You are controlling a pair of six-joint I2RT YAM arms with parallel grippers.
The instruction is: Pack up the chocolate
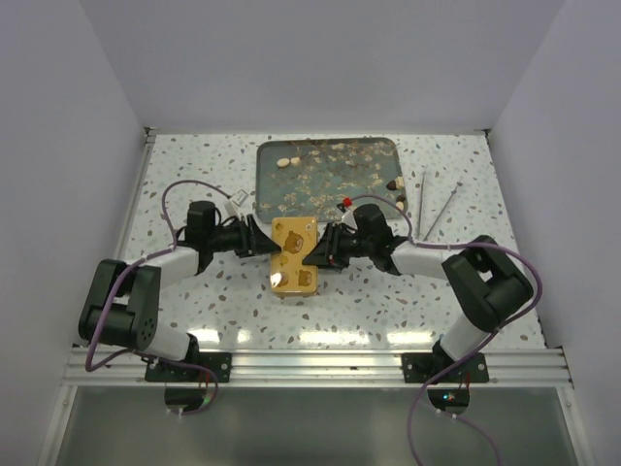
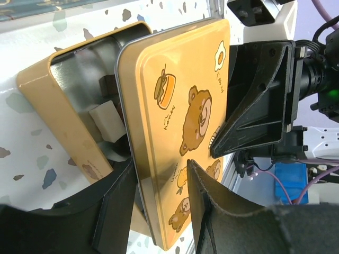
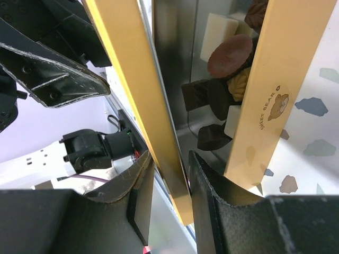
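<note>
My left arm (image 1: 170, 262) and right arm (image 1: 427, 260) are white shells between chunky black joint housings, each rising from a black base plate (image 1: 189, 369). A purple cable (image 1: 165, 206) loops along each. My left gripper (image 1: 269, 245) and right gripper (image 1: 316, 250) are black, their broad wedge-shaped fingers (image 2: 222, 217) matte and grainy, with pale scuffed edges.

A robotics lab test cell is showing here, seen from above. Plain pale-grey wall panels (image 1: 320, 58) are boxing in a white speckled terrazzo tabletop (image 1: 349, 311) at the back and both sides. Along the bottom of the frame, a silver aluminium rail (image 1: 310, 364) is carrying a black-and-white robot arm (image 1: 126, 306) at lower left and a matching second arm (image 1: 485, 286) at lower right, both trailing thin purple cables (image 1: 163, 206).
</note>
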